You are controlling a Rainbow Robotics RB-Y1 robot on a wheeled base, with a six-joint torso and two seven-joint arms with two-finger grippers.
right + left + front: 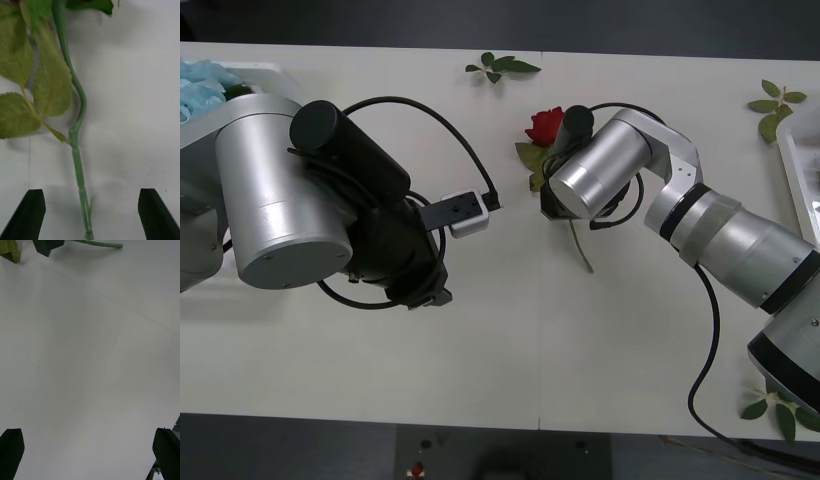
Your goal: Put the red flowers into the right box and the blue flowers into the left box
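One red flower lies on the white table, its head (pixel 545 125) just beyond my right wrist and its stem end (pixel 582 250) sticking out behind it. In the right wrist view the green stem (pixel 80 176) runs between the black fingers of my right gripper (pixel 90 215), which is open just above the table and apart from the stem. Blue flowers (pixel 200 85) lie in the left box (pixel 275 70) at the far left corner. The right box (pixel 792 165) shows as a white rim at the right edge. My left gripper (pixel 88 453) is open over bare table, with nothing in it.
Loose green leaf sprigs lie at the far middle (pixel 500 67), the far right (pixel 777 108) and the near right (pixel 780 408). The rose's stem tip (pixel 103 244) and one right-gripper finger (pixel 47 246) show far off in the left wrist view.
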